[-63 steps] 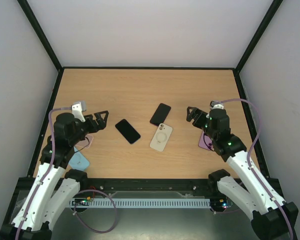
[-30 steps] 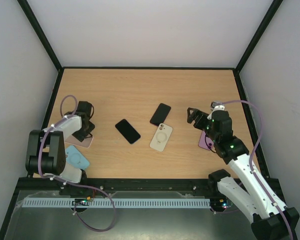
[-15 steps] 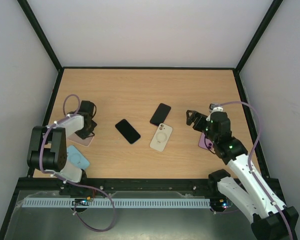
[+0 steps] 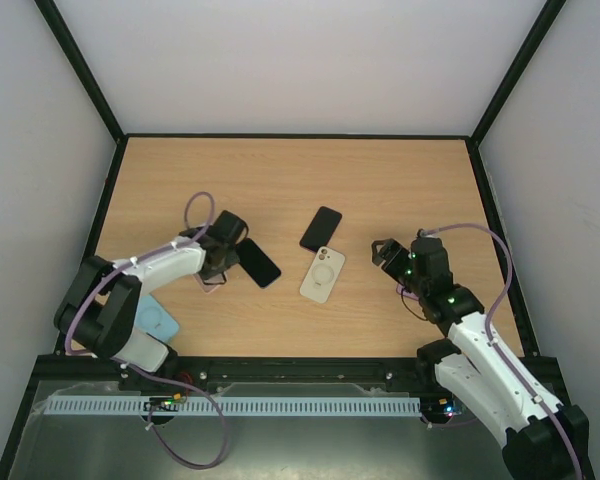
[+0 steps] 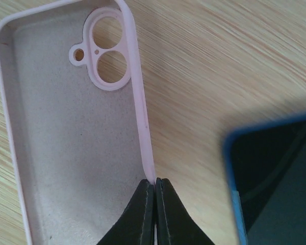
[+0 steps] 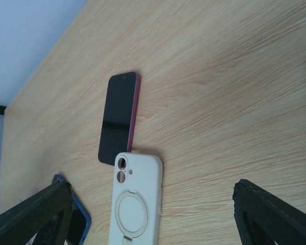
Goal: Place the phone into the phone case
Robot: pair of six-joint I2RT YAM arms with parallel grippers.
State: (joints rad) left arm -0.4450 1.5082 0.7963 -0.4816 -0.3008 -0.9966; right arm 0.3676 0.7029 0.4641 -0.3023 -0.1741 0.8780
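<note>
Pale-blue case (image 4: 158, 320) sits far left near the bench (image 4: 280, 170) edge, nothing on it. Next along, the left gripper (image 5: 154, 185) is pressed together on the right side wall of the pink case (image 5: 66, 127), pinching only that thin rim. Case lies open side up, camera cutout at the end away from the fingers.

Big change vs half a sec ago: gripper & case were over by the left edge then. Now both are swung in toward the middle, so the case lies just beside the blue-rimmed phone (image 4: 258, 262), w/ a strip of bare wood btwn them in the wrist cam. Prob. a staging step: case & phone are now close, but the phone isn't in the case yet. It lies flat on the bench, dark face up.

Further right, the red-rimmed phone (image 4: 321, 228) & white ring case (image 4: 322, 274) haven't shifted. Right gripper (image 4: 386, 252) is spread wide, holding nothing, and has pulled back a bit toward the near edge.

Next prob. needs the phone lifted or slid into the pink shell, camera end matched to the cutout. The thin-wall pinch could slip.
</note>
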